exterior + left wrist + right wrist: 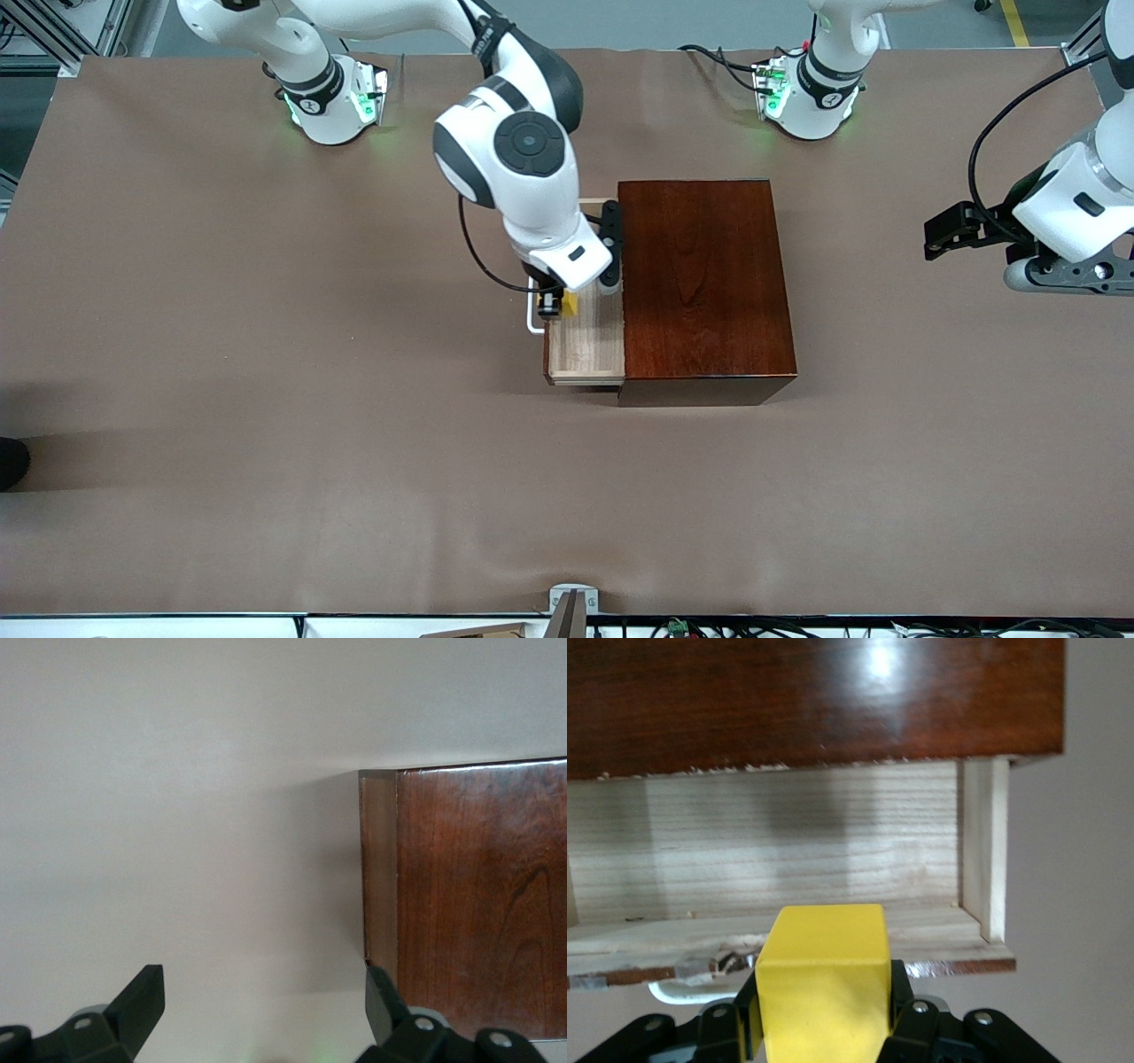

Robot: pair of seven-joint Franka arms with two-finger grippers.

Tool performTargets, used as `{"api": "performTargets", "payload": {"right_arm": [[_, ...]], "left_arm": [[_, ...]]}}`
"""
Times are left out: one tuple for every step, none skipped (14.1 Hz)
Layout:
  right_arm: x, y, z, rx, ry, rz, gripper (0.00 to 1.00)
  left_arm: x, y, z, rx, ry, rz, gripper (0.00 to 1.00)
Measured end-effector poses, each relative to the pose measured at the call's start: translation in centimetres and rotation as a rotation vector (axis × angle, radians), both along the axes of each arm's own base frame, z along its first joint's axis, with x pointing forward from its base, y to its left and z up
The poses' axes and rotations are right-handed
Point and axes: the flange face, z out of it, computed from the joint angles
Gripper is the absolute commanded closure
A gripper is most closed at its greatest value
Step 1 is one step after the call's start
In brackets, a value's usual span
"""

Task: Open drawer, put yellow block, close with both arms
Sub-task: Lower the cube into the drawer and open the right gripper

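The drawer stands pulled out of the dark mahogany box, toward the right arm's end of the table. Its pale-wood tray shows bare, and its white handle is partly hidden by the hand. My right gripper is shut on the yellow block and holds it over the drawer's front edge; the block also shows in the front view. My left gripper is open and empty, waiting in the air near the left arm's end of the table, and it also shows in the front view.
The brown table cover spreads around the box. The box's corner shows in the left wrist view. A small bracket sits at the table's edge nearest the front camera.
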Motion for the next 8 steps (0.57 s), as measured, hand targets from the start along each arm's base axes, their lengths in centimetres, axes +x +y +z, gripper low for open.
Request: {"api": "performTargets", "payload": {"right_arm": [[-0.4, 0.5, -0.2, -0.005, -0.002, 0.011, 1.0], [-0.9, 1.1, -0.5, -0.013, -0.004, 0.025, 1.0], [-1.4, 1.7, -1.0, -0.025, -0.01, 0.042, 1.0], [-1.9, 2.3, -1.7, -0.04, -0.02, 0.06, 1.0], [-2.2, 2.8, -2.3, -0.053, -0.028, 0.074, 1.0], [-2.4, 3.1, -3.0, -0.061, -0.029, 0.081, 1.0], [-2.3, 3.2, -3.4, -0.064, -0.03, 0.082, 1.0], [-2.2, 3.2, -3.7, -0.064, -0.033, 0.082, 1.0]], "left_arm": [[0.0, 0.0, 0.0, 0.0, 0.001, 0.0, 0.0], [0.0, 0.0, -0.1, 0.0, 0.001, -0.001, 0.0], [0.0, -0.1, -0.1, 0.0, 0.001, -0.001, 0.0], [0.0, -0.1, -0.1, 0.0, 0.001, -0.002, 0.0], [0.0, -0.1, -0.1, 0.0, 0.001, -0.002, 0.0], [0.0, -0.1, -0.1, 0.0, 0.002, -0.002, 0.0], [0.0, -0.2, -0.1, 0.0, 0.002, -0.003, 0.0], [0.0, -0.2, -0.1, 0.0, 0.003, -0.004, 0.0]]}}
